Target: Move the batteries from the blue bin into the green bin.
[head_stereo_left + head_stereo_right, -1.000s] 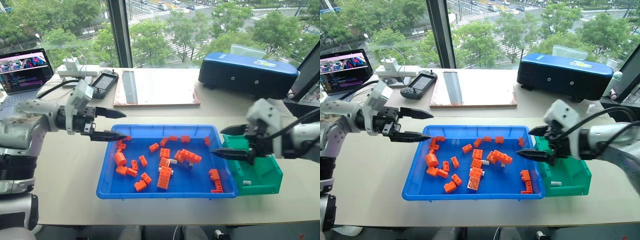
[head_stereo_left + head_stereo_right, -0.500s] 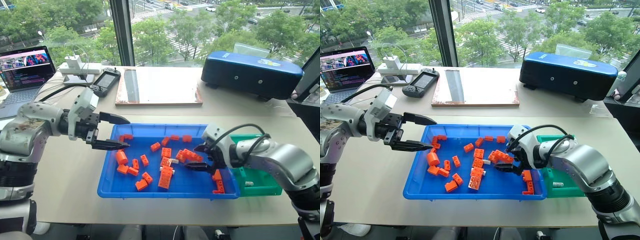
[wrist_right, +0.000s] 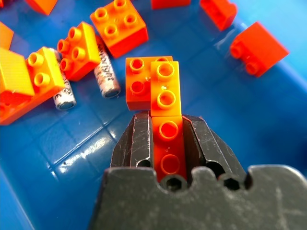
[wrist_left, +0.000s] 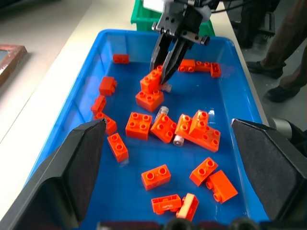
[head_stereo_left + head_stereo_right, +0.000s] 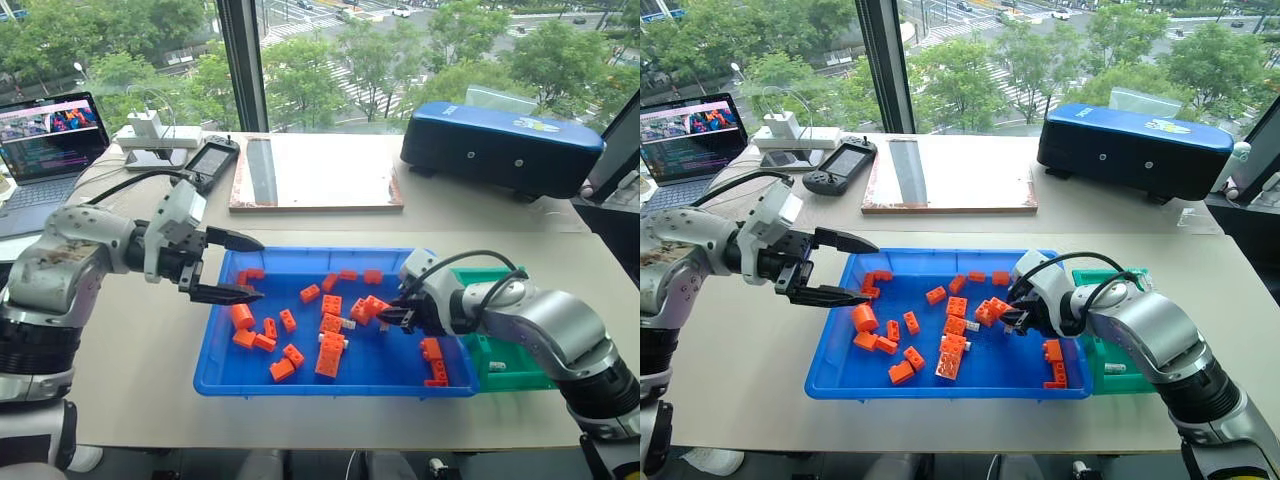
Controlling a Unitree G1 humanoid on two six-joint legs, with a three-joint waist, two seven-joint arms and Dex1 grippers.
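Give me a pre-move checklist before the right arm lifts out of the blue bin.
1. Right gripper holds a battery: not ok. Its jaws are shut on an orange brick.
2. Batteries within reach in the blue bin: ok. Two lie among the bricks close to the gripper.
3. Held brick free of its neighbours: cannot tell. It sits against another brick.
4. Left gripper out of the way: ok. It is open at the bin's left end.
5. Green bin ready to receive: cannot tell. The right arm covers part of it.
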